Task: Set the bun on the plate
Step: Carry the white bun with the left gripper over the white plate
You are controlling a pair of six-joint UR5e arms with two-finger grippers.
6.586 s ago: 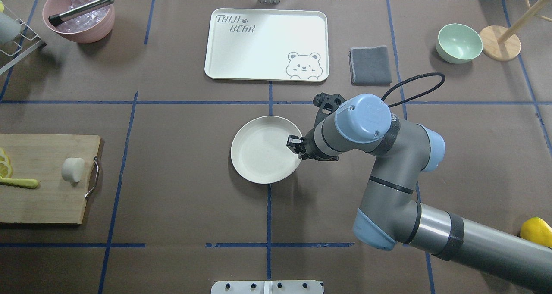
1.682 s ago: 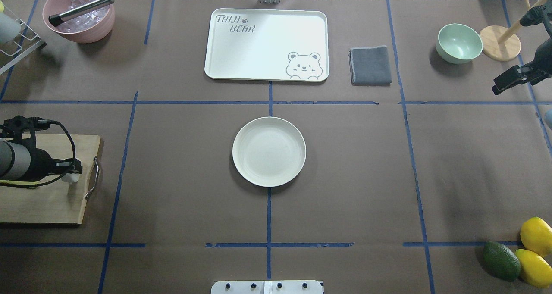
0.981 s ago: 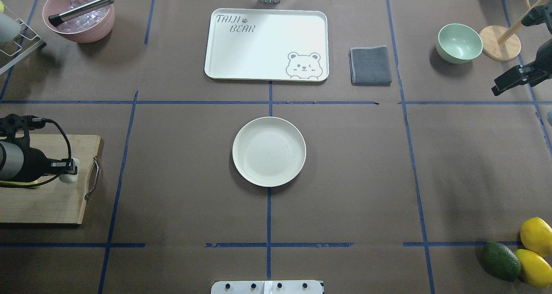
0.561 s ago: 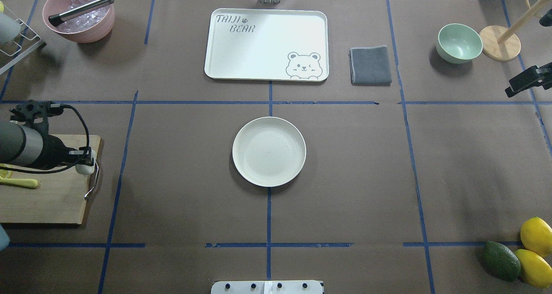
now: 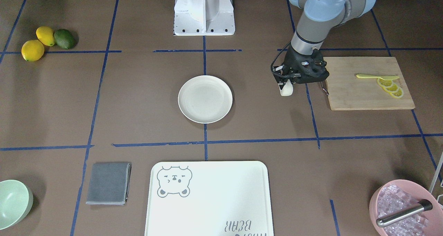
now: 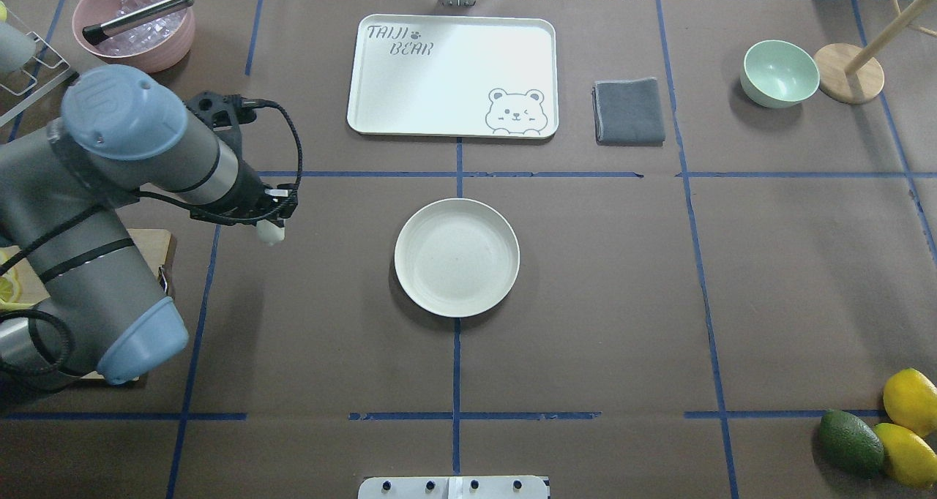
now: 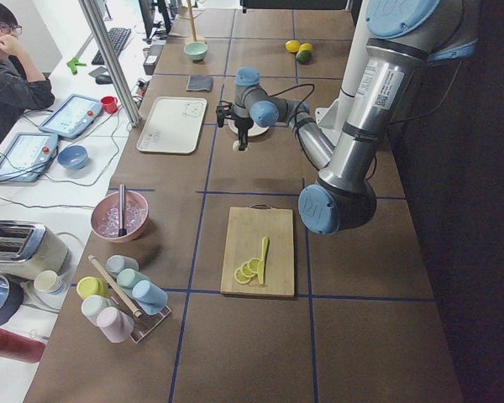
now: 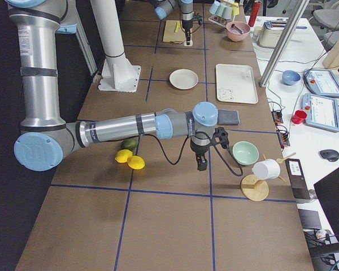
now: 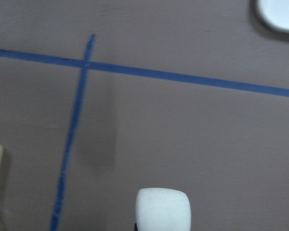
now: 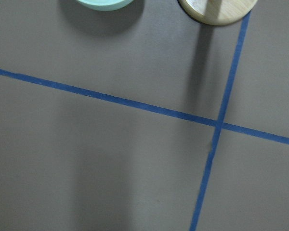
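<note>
The bun (image 6: 271, 233), a small white lump, hangs above the brown table with my left gripper (image 6: 272, 224) shut on its top. It is well to the left of the plate (image 6: 457, 257) in the overhead view. From the front the bun (image 5: 286, 90) sits under the left gripper (image 5: 286, 85), between the plate (image 5: 205, 98) and the cutting board. The left wrist view shows the bun (image 9: 163, 210) at the bottom edge. The plate has nothing on it. My right gripper (image 8: 201, 164) shows only in the exterior right view, near the green bowl; I cannot tell its state.
A wooden cutting board (image 5: 360, 94) with lemon slices (image 5: 390, 87) lies behind the left arm. The bear-print tray (image 6: 454, 74), grey cloth (image 6: 629, 111) and green bowl (image 6: 779, 73) line the far side. A pink ice bowl (image 6: 132, 23) stands far left; lemons and an avocado (image 6: 853, 440) lie near right.
My left gripper has lifted the bun off the cutting board and carried it toward the plate. The right arm has drawn out of the overhead view.
</note>
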